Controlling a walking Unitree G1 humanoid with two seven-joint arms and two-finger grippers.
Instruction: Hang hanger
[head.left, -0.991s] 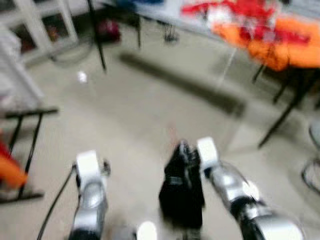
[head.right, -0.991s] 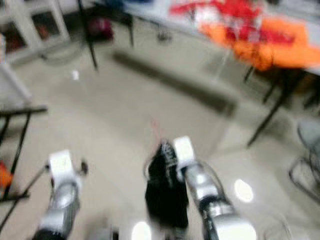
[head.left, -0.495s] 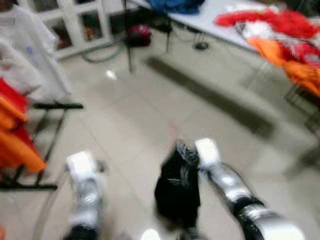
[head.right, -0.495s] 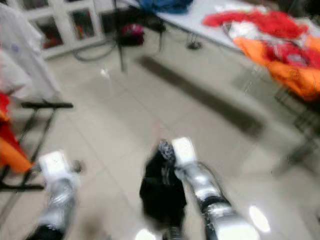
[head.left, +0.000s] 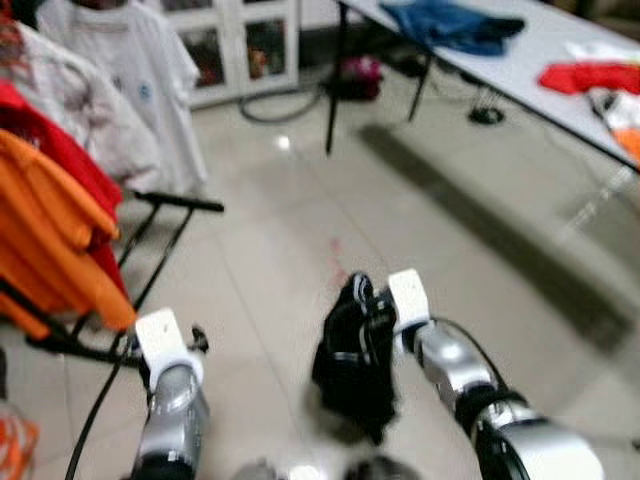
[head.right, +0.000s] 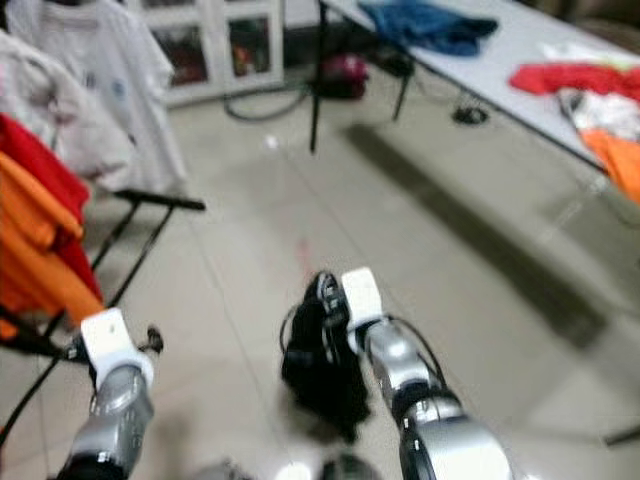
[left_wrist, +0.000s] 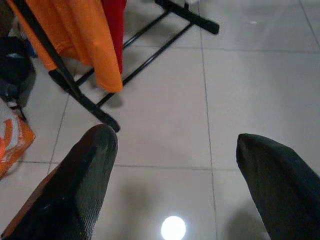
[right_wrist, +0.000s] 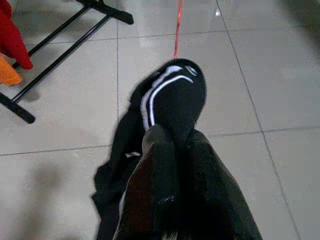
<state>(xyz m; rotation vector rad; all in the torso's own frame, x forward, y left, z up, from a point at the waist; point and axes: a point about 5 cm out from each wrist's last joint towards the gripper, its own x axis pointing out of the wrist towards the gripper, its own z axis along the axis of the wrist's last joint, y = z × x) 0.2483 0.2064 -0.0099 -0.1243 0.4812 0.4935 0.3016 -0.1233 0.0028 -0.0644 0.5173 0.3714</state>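
Right pincer (right_wrist: 175, 145): fingers pressed together on a black garment (head.left: 352, 355) with white stripes, which hangs bunched from the tips above the tiled floor (head.left: 270, 250). A thin red piece, possibly the hanger's hook (right_wrist: 177, 27), sticks out past the cloth at 12 o'clock in the right wrist view; the rest of the hanger cannot be made out.

Left pincer (left_wrist: 175, 165): fingers spread wide, nothing between them, over bare tile. Left arm sits low at 7 o'clock in the head view, right arm at 5 o'clock.

Clothes rack (head.left: 150, 230): black frame at 9 o'clock, feet on the floor, carrying orange garments (head.left: 50, 230), a red one (head.left: 55, 140) and white T-shirts (head.left: 130, 70).

Desk (head.left: 540, 75): runs from 12 to 2 o'clock, with a blue garment (head.left: 450, 25) and a red one (head.left: 590, 75) lying on it.

Head views slightly blurred.
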